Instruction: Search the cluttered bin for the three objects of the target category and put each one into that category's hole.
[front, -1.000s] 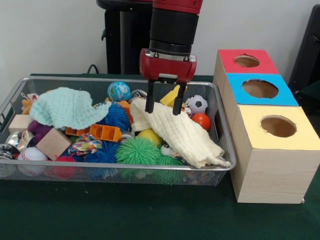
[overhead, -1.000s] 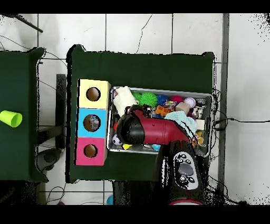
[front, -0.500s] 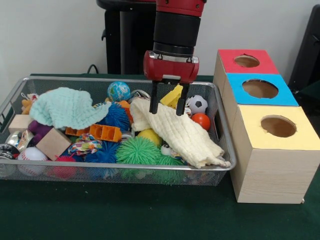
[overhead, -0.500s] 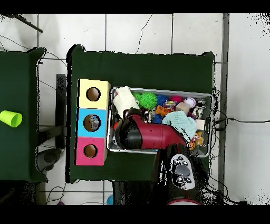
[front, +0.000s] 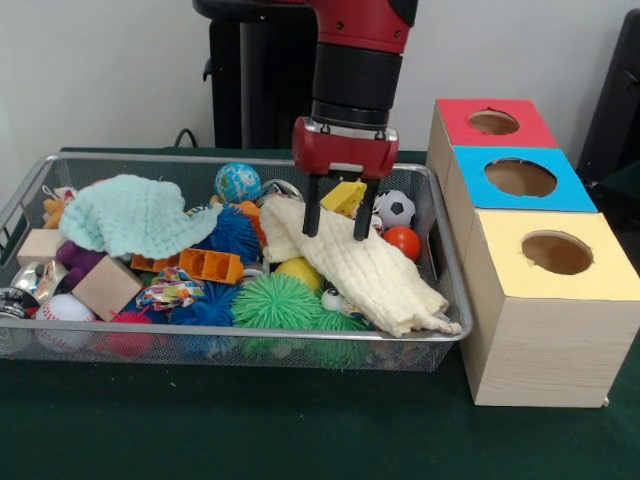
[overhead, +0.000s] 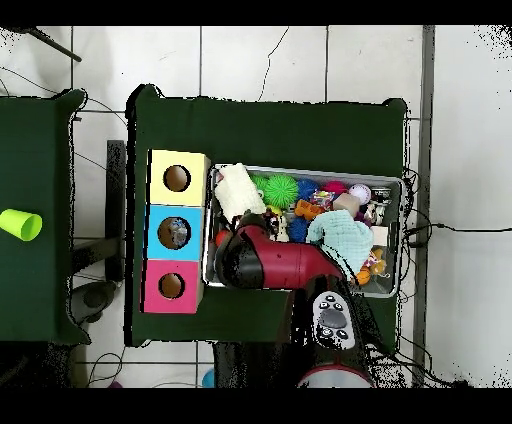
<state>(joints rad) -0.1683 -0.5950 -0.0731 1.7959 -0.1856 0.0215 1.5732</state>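
Note:
My gripper (front: 336, 231) hangs open over the back right part of the wire bin (front: 30, 190), its two black fingers (front: 311, 212) straddling the upper end of a cream cloth (front: 360, 265). Nothing is held. A yellow block (front: 344, 195) shows just behind the fingers. A small soccer ball (front: 396, 208) and an orange ball (front: 403, 241) lie to the right of them. The three boxes stand right of the bin: red hole (front: 493, 122), blue hole (front: 520, 177), yellow hole (front: 556, 252). In the overhead view the arm (overhead: 270, 260) covers the gripper.
The bin also holds a mint cloth (front: 135, 214), a globe ball (front: 237, 182), spiky blue (front: 234, 235) and green balls (front: 274, 301), an orange brick (front: 210, 265), wooden blocks (front: 105, 287) and a baseball (front: 64, 309). A green cup (overhead: 20, 224) sits on the other table.
The gripper has shifted a little to the right and lower along the cream cloth, staying open. The objects in the bin have not moved.

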